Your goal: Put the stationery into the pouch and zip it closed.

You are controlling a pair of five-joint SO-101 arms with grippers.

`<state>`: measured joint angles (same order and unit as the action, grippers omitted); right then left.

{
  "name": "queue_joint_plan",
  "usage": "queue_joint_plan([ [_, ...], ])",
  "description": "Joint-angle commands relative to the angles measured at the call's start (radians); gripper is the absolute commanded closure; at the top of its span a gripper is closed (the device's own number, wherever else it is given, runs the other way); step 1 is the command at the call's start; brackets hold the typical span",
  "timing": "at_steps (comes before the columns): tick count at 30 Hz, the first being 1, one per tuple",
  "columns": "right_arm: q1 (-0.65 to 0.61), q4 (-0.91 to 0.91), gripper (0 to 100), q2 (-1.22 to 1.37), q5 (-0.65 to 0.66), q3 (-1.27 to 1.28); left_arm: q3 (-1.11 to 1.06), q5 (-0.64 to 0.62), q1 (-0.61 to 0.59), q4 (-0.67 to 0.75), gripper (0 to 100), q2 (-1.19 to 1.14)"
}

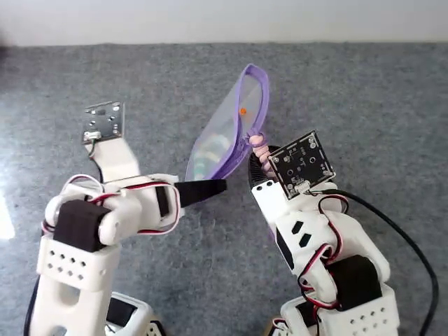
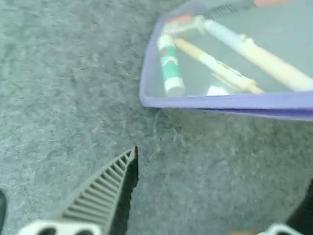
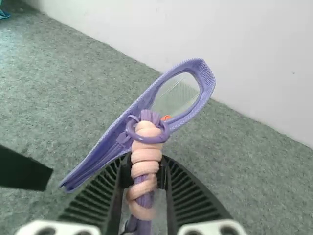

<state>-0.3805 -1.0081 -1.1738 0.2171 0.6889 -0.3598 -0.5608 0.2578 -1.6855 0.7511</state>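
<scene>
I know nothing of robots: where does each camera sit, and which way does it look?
High view: fixed above the table, looking down on the grey mat, the left arm, the right arm and the purple pouch.
Left wrist view: on the left wrist, looking past the open left claw at the mat and the pens inside the pouch.
Right wrist view: on the right wrist, looking along the right claw, shut on the pull cord, toward the wall.
Shared: all three show the pouch.

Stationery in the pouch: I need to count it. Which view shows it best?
Left wrist view: pens and a green stick lie clear behind the pouch's window. High view gives faint colours; right wrist view, an orange spot.
</scene>
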Motion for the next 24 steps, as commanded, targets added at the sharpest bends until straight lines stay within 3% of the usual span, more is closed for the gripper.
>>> queue_joint_plan([
  [1,-0.008,0.071,99.1,-0.024,0.009,-0.015,0.030,-0.012,0.031,0.094,51,0.015],
  [13,-0.022,0.111,99.1,-0.024,0.011,-0.017,-0.180,0.031,0.040,0.462,51,0.014],
  [19,-0.093,0.105,99.1,-0.024,0.011,-0.012,-0.251,0.023,0.123,0.540,51,0.014],
  [24,-0.094,0.104,99.1,-0.024,0.011,-0.011,-0.292,0.023,0.068,0.583,51,0.014],
])
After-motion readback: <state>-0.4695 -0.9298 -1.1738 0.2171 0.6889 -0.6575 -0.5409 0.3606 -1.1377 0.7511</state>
